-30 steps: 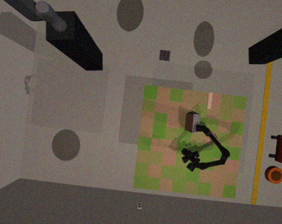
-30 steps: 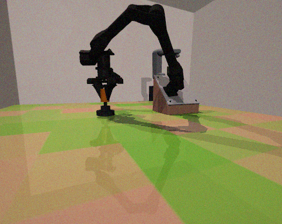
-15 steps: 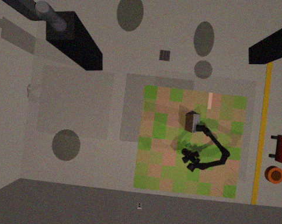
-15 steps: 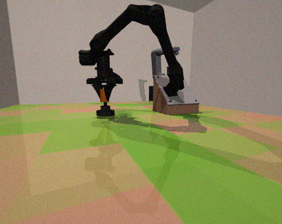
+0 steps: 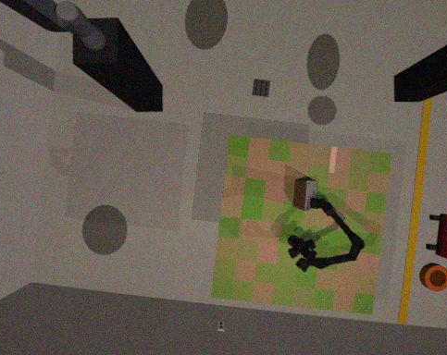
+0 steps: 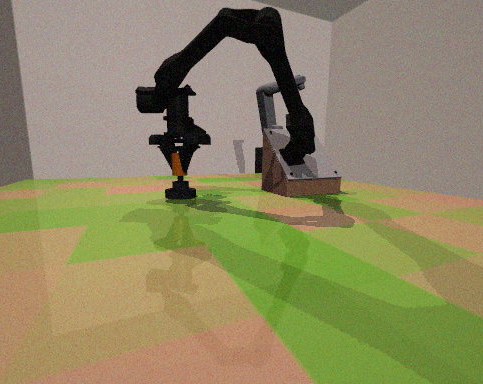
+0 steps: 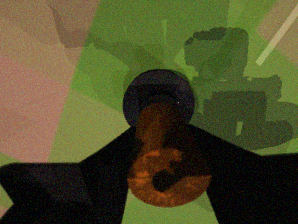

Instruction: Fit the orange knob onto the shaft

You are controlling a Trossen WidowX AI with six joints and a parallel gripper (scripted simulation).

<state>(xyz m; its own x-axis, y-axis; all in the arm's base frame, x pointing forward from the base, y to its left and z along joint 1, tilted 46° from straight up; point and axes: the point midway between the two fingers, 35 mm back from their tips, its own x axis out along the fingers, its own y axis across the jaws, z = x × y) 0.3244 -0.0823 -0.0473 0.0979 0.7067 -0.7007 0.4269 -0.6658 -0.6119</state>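
Right now I have the gripper (image 6: 179, 167) (image 7: 161, 130) pointing straight down, its jaws clamped on the orange knob (image 6: 177, 164) (image 7: 169, 192). From the exterior view the knob hangs between the fingers, directly above the round pedestal (image 6: 180, 193) (image 7: 131, 102). A short stretch of the dark shaft (image 6: 180, 178) shows between the knob's lower end and the pedestal, so the knob isn't seated. I can't tell from these angles whether the shaft's tip is inside the hole, nor how the two flat sides line up.

On my wrist view the knob's top face is toward me, with a dark opening in it, and the pedestal's disc shows beyond it. The black arm (image 5: 340, 224) (image 6: 245, 24) arches from its wedge-shaped base (image 5: 302, 193) (image 6: 273, 172) over to the pedestal. Beneath everything lies the green and tan checkered surface (image 5: 254, 191) (image 6: 135, 320) (image 7: 30, 107).
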